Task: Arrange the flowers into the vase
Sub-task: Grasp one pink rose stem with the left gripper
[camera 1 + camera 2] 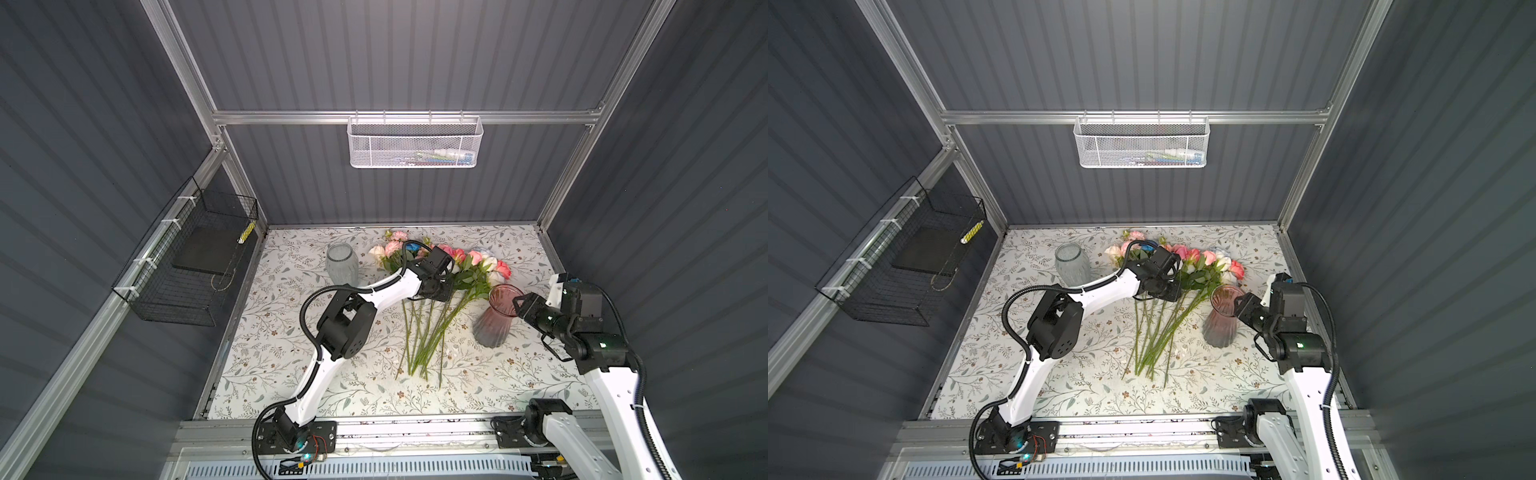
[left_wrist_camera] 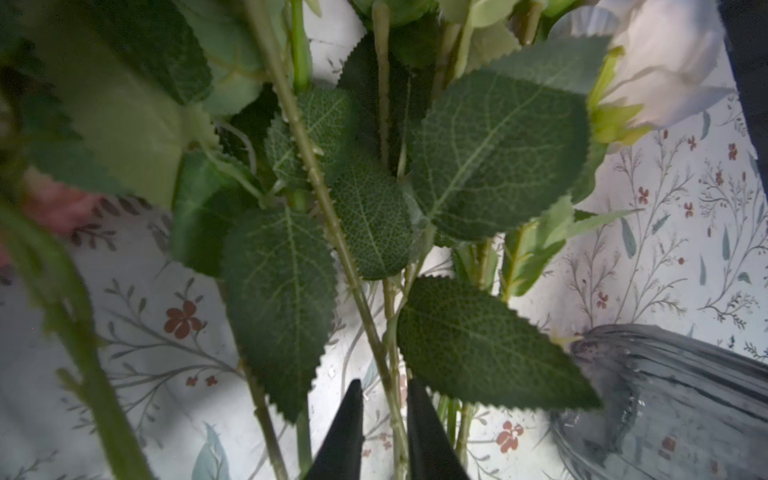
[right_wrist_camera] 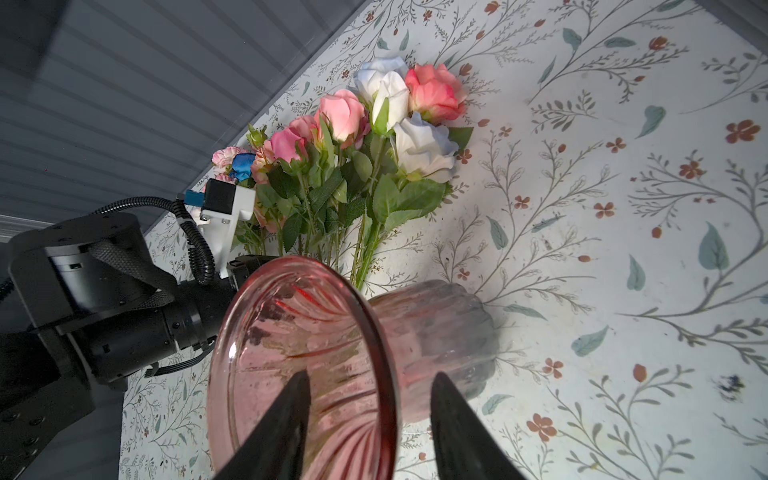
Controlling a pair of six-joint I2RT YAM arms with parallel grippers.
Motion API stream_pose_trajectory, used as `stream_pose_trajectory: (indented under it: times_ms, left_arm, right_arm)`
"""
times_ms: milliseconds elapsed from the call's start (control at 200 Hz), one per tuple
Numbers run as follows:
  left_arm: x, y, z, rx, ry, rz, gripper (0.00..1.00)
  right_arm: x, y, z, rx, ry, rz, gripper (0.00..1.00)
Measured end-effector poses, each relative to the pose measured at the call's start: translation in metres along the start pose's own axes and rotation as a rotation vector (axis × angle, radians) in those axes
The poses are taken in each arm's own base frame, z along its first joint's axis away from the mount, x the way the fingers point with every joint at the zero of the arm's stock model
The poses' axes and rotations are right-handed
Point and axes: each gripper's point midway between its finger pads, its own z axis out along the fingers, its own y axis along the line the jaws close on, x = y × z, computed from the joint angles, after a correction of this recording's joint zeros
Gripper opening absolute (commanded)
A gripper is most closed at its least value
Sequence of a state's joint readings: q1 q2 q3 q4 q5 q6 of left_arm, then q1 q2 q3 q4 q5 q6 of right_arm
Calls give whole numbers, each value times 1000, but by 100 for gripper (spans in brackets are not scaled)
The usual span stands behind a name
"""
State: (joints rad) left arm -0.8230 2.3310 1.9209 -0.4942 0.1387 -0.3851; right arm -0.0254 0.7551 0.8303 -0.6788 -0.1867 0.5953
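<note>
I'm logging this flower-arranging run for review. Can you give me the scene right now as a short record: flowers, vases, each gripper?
flowers: lying bunched on the table, heads toward the far side, none in a vase
pink vase: right of the stems, empty
clear vase: upright, back left, empty
left gripper: closing, low over the bunch, a stem between its jaws
right gripper: open, straddling the pink vase's rim
</note>
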Motion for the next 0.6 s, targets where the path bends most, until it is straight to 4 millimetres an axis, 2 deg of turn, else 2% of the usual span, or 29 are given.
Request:
stream_pose_trajectory:
  times_ms: [360,600]
  left_arm:
    - [3,-4,7,31,16,-1,17]
    - [4,-6,10,47,17,-2,3]
  right_arm:
    - [0,-1,0,3,-4,-1,50]
    - [-2,-1,-4,3,-20,-4,50]
